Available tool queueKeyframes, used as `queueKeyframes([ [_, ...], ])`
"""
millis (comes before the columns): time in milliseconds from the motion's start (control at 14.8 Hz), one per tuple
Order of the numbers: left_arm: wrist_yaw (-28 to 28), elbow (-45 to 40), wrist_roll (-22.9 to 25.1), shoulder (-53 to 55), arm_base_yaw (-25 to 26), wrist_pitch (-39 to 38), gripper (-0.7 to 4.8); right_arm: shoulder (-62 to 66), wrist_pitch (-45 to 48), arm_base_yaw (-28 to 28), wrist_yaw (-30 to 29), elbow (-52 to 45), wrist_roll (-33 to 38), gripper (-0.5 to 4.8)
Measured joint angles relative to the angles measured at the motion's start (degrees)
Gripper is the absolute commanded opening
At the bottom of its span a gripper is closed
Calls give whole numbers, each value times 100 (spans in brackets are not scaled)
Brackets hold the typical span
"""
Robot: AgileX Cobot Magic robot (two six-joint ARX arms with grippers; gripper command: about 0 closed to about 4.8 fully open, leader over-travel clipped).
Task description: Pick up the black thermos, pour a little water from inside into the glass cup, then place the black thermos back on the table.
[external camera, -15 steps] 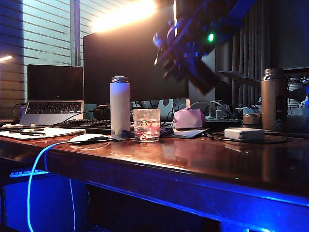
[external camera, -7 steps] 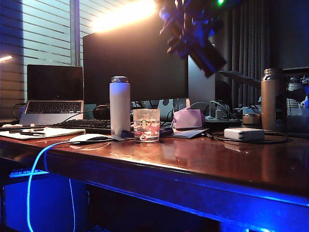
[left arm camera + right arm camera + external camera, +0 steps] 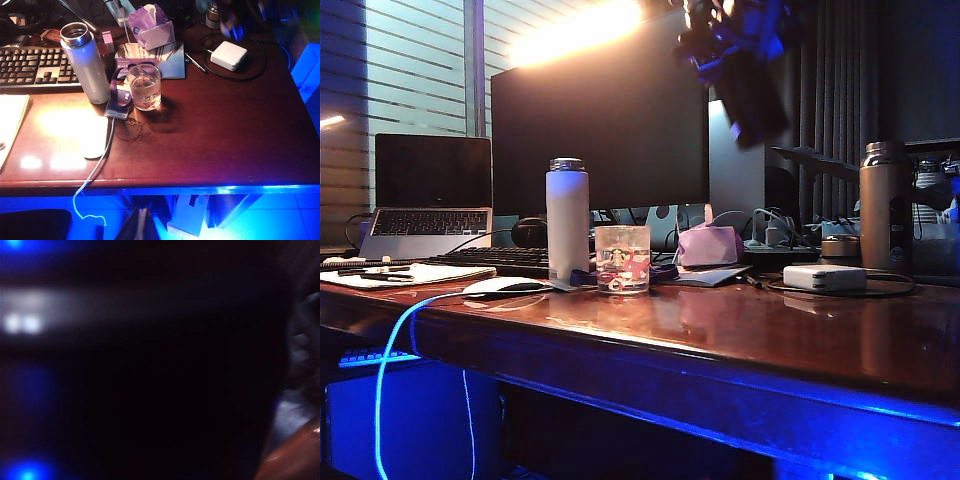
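The right gripper (image 3: 725, 45) hangs high above the table (image 3: 740, 330), at about 1 o'clock from the glass cup (image 3: 622, 258) in the exterior view, close to the top edge of the frame. A dark cylinder slants down from it toward 5 o'clock. This is the black thermos (image 3: 752, 100), lifted well clear of the desk and tilted. The fingers themselves are blurred, but they stand wide around the bottle's body and appear to be clamped on it. In the right wrist view the thermos (image 3: 150, 390) fills nearly the whole frame as a black mass, with only a sliver of reddish wood at one corner. The glass cup stands upright on the table in front of the monitor (image 3: 600, 130). A white bottle (image 3: 568, 218) is just beside the cup at its 9 o'clock, and a white mouse (image 3: 505, 287) lies further out at about 8 o'clock. A pink tissue pack (image 3: 710, 245) sits at the cup's 2 o'clock, and a white power adapter (image 3: 825, 277) lies at 3 o'clock, well apart from the cup. A bronze flask (image 3: 886, 205) stands beyond the adapter. The left gripper (image 3: 140, 227) shows only as a dark shape at the edge of the left wrist view, out past the table's front edge and far from the cup (image 3: 144, 89). Its fingers are together, with nothing between them.
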Motion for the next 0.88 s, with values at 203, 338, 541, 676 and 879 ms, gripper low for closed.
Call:
queueKeyframes([
  [203,0,-2,0,0,0,0,-2,-402,1690,15,-57,-1534,138,147],
  [338,0,-2,0,0,0,0,-2,-507,2922,9,-68,-2299,225,147],
  [541,2,-2,0,0,0,0,-1,-505,3659,7,-411,-3198,671,147],
  [676,2,-2,0,0,0,0,-2,-498,3661,9,-824,-3418,846,148],
  [879,0,-2,0,0,0,0,-2,-463,3832,9,-1414,-3615,911,148],
])
